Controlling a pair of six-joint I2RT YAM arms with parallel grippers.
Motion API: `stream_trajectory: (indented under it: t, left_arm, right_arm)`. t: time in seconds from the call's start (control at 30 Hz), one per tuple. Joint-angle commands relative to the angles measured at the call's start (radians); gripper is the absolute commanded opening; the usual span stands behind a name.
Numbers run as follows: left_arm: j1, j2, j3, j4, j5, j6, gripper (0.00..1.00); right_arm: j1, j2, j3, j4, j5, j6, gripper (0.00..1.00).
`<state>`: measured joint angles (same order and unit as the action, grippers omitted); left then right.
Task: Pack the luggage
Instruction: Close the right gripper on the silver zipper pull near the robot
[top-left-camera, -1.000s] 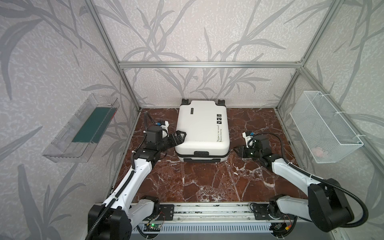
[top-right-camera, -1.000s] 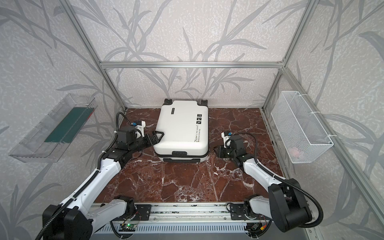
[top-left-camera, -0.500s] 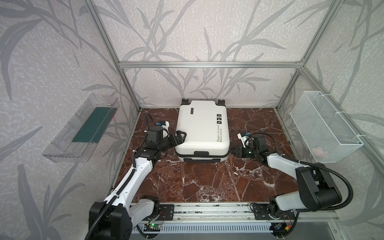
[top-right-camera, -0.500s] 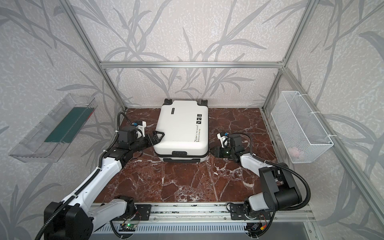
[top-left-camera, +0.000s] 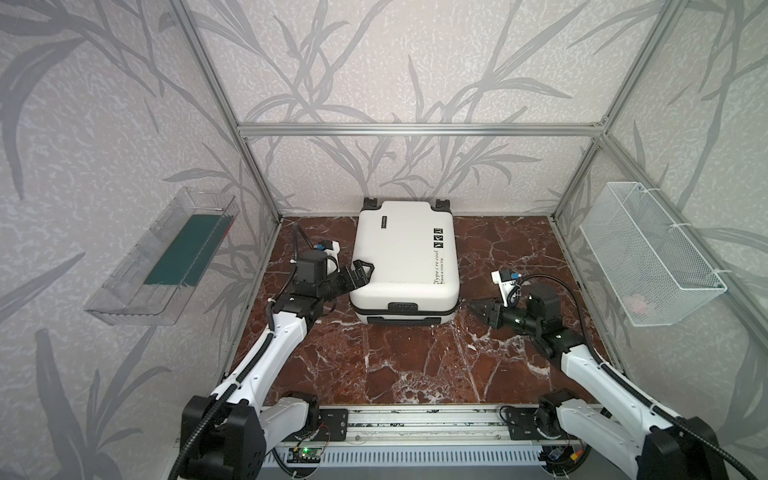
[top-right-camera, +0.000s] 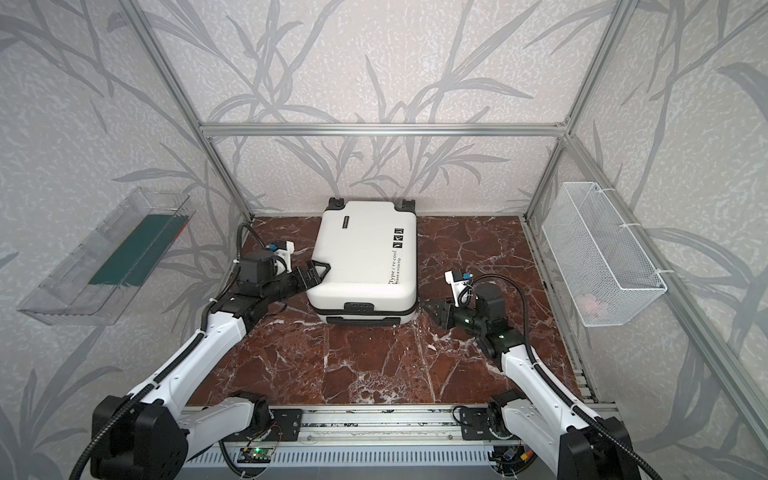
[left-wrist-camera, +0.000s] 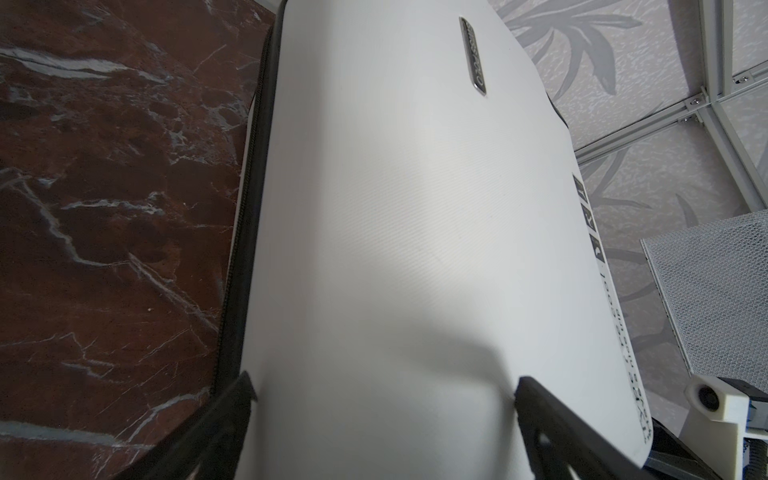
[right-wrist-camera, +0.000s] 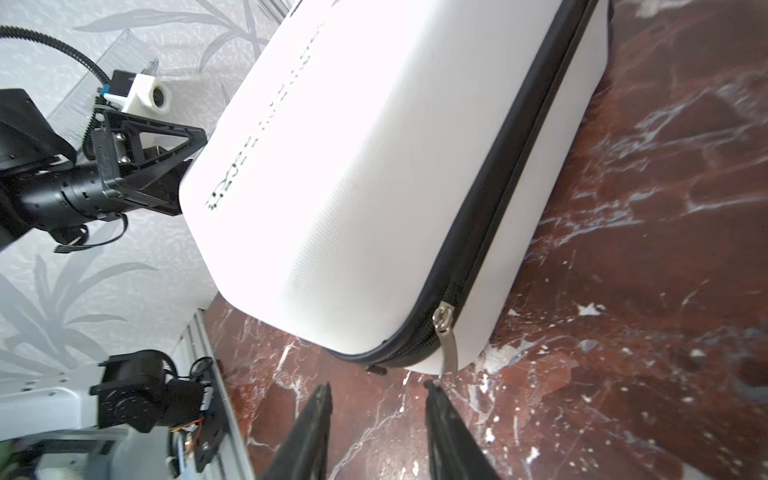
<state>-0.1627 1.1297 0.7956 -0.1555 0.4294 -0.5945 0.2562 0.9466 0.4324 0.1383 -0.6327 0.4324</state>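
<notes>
The luggage (top-left-camera: 405, 257) (top-right-camera: 365, 253) is a white hard-shell suitcase lying flat and shut at the back of the marble floor. My left gripper (top-left-camera: 361, 272) (top-right-camera: 318, 272) stands open at its left front edge, one finger over the top shell (left-wrist-camera: 395, 208) and the other lower at the side; in the left wrist view the shell fills the gap of the left gripper (left-wrist-camera: 384, 384). My right gripper (top-left-camera: 476, 307) (top-right-camera: 430, 309) (right-wrist-camera: 378, 388) sits low by the front right corner, open and holding nothing. A silver zipper pull (right-wrist-camera: 446, 340) hangs from the black zipper band, just off one fingertip.
A clear plastic tray (top-left-camera: 137, 291) on the left wall holds a dark green flat item (top-left-camera: 183, 253). A white wire basket (top-left-camera: 648, 257) on the right wall holds something pinkish (top-left-camera: 636, 303). An aluminium rail (top-left-camera: 415, 424) runs along the front edge.
My right gripper has drawn back to the right and toward the front, its fingertips still near the suitcase's front right corner, and its arm has changed pose. The left arm and the suitcase have not moved.
</notes>
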Motion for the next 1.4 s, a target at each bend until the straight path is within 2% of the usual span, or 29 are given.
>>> stream_trajectory:
  t: [0.0,0.13,0.33,0.53,0.83,1.07,1.37]
  left_arm:
    - [-0.003,0.006,-0.003,-0.007,0.003,0.011,0.99]
    - [-0.003,0.006,-0.005,-0.009,0.002,0.013,0.99]
    - [-0.003,0.006,-0.005,-0.013,0.0,0.01,0.99]
    - [-0.003,0.01,-0.005,-0.015,-0.001,0.008,0.99]
    - [-0.003,0.013,-0.004,-0.017,-0.004,0.005,0.99]
    - [-0.003,0.016,-0.006,-0.015,-0.003,0.004,0.99]
    - [-0.003,0.017,-0.009,-0.012,-0.003,0.002,0.99]
  right_arm:
    - [-0.002,0.012,0.016,-0.086,0.098,-0.04,0.43]
    - [0.004,0.079,0.06,-0.178,0.12,-0.144,0.46]
    - [0.073,0.105,0.02,-0.119,0.241,-0.168,0.48]
    - [0.15,0.137,-0.028,0.019,0.35,-0.17,0.5]
    - [0.216,0.262,-0.038,0.221,0.427,-0.184,0.5]
    - [0.246,0.332,-0.003,0.267,0.508,-0.212,0.4]
    - [0.246,0.303,0.019,0.237,0.504,-0.254,0.34]
